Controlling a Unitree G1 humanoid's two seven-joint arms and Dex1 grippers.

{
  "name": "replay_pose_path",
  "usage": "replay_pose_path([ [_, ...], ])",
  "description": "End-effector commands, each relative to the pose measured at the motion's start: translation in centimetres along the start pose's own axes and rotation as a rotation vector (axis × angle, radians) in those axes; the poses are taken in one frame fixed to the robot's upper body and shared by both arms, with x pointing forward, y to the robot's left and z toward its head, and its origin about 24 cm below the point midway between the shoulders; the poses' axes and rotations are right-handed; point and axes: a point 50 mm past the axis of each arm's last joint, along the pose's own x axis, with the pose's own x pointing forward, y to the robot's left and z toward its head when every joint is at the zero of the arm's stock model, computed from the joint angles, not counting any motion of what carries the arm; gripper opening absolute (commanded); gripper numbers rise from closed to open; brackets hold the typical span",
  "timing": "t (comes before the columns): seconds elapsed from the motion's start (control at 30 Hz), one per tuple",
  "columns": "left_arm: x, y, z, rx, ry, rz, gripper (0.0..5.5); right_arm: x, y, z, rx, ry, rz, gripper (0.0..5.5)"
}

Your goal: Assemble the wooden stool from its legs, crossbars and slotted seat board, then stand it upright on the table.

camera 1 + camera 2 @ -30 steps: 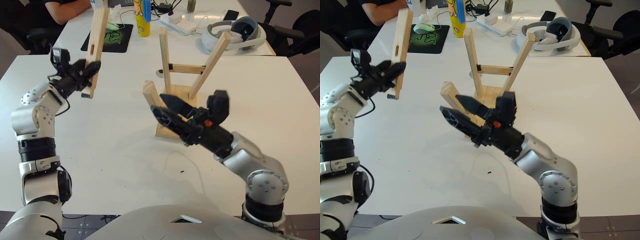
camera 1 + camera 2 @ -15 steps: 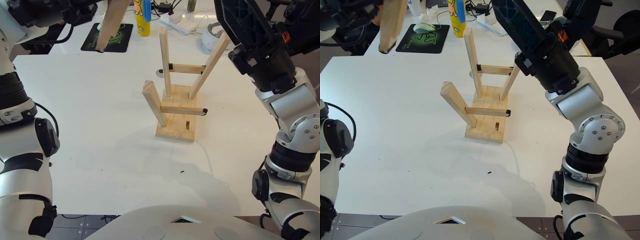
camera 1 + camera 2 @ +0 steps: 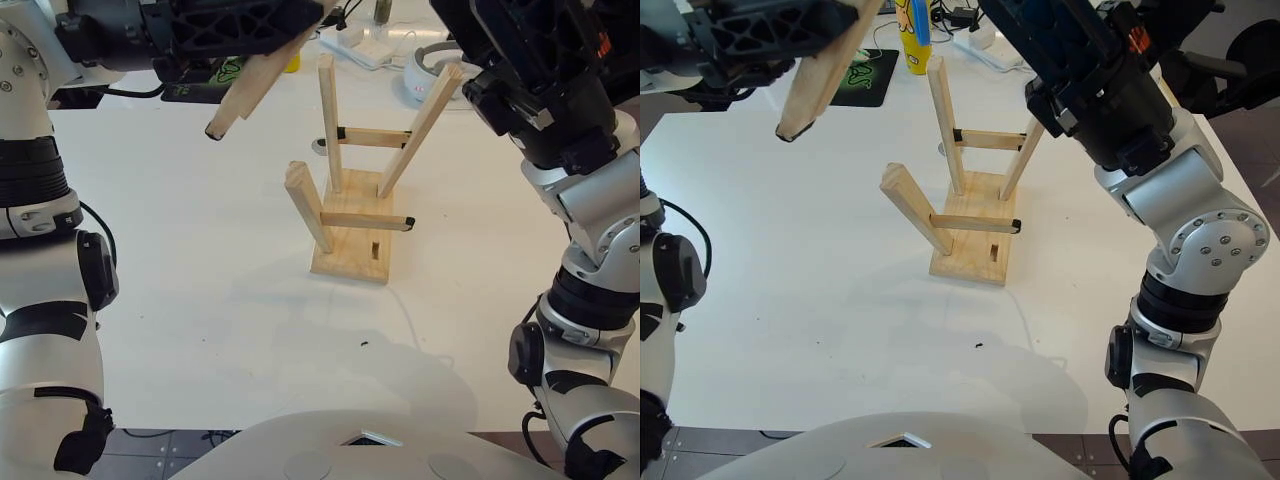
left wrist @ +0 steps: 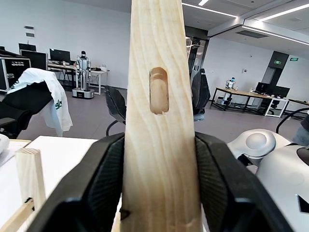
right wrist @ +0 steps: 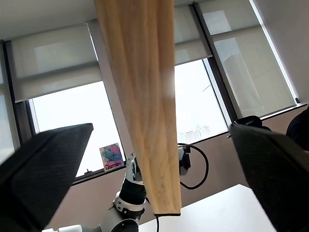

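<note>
My left hand is clamped around the fourth leg, one finger on each flat, and it hangs high above the tabletop. The leg's long axis slants. Its free end is the lowest point and aims down and outward, away from my right hand. The oval mortise faces the wrist.

The half-built stool sits well below this hand and off toward the right-hand side. It is upside down on its seat board, with three legs up and two crossbars in. The bare slot is on the board's near corner.

My right hand is raised just as high on the far side of the stool, fingers spread wide and gripping nothing.

Both hands share this move. I judge the leg must swing nearer upright, then come down over that slot.
</note>
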Motion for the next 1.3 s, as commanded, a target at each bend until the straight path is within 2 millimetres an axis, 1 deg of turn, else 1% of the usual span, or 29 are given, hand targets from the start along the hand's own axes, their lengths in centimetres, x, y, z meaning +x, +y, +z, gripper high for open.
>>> replay_pose_path([
  [0.03,1.4,-0.5,0.0,-0.007,0.05,-0.069,2.05,1.0,0.8,0.2,0.012,-0.017,0.063,5.21],
  [0.23,1.8,-0.5,-0.7,-0.029,0.073,-0.089,2.05,1.0,1.1,0.4,0.02,-0.033,0.073,5.21],
  [0.43,1.5,-0.5,-0.6,-0.026,0.076,-0.085,2.05,0.6,1.3,0.4,0.038,-0.018,0.079,4.41],
  [0.67,1.3,-0.5,-0.5,-0.036,0.076,-0.087,2.05,0.4,1.5,0.0,0.065,-0.001,0.09,3.3],
  [0.73,1.2,-0.4,-0.6,-0.041,0.081,-0.085,2.05,0.4,1.5,0.0,0.068,0.006,0.096,3.09],
  [0.87,1.0,-0.3,-0.9,-0.048,0.097,-0.084,2.05,0.3,1.5,-0.1,0.065,0.017,0.095,2.36],
  [0.93,1.0,-0.3,-1.0,-0.051,0.103,-0.083,2.05,0.3,1.5,-0.1,0.064,0.021,0.094,2.29],
  [1.2,0.9,-0.1,-1.5,-0.017,0.155,-0.064,2.05,0.0,1.2,-0.4,0.044,0.026,0.093,2.28],
  [1.3,1.0,0.1,-1.3,0.016,0.137,-0.046,2.05,-0.2,1.1,-0.3,0.037,0.013,0.093,2.27],
])
